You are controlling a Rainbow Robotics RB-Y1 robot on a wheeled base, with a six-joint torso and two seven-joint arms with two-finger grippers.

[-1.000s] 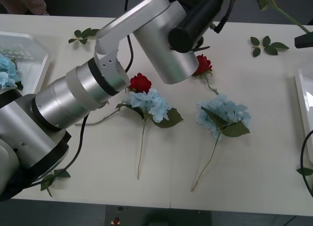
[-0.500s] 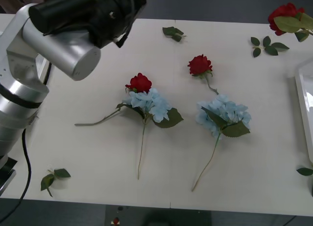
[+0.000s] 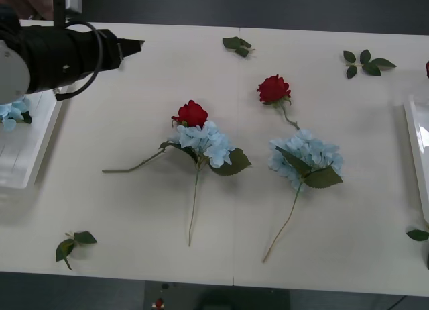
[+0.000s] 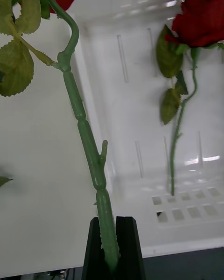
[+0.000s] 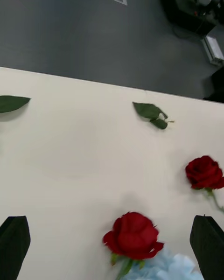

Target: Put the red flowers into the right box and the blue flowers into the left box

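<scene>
My right gripper (image 4: pixel 112 249) is shut on the green stem of a red flower (image 4: pixel 86 135), which hangs over the left rim of the right box (image 4: pixel 140 98). Another red flower (image 4: pixel 198 14) lies inside that box. Two red flowers (image 3: pixel 192 113) (image 3: pixel 273 88) lie mid-table, seen closer in the left wrist view (image 5: pixel 133 235) (image 5: pixel 204 171). Two blue flowers (image 3: pixel 208 143) (image 3: pixel 305 158) lie just in front of them. The left box (image 3: pixel 27 156) holds a blue flower (image 3: pixel 10 113). My left gripper (image 3: pixel 131 47) (image 5: pixel 111 219) hovers open near the left box, nothing between its fingers.
Loose green leaf sprigs lie at the far edge (image 3: pixel 237 45), the far right (image 3: pixel 366 60), the near left corner (image 3: pixel 72 244) and the near right edge (image 3: pixel 417 235). The right box's rim (image 3: pixel 411 145) shows at the table's right edge. Dark floor lies beyond the table.
My left arm has swung from over the table's middle back to the far left. The red flower held at the far right has passed out of the front view.
</scene>
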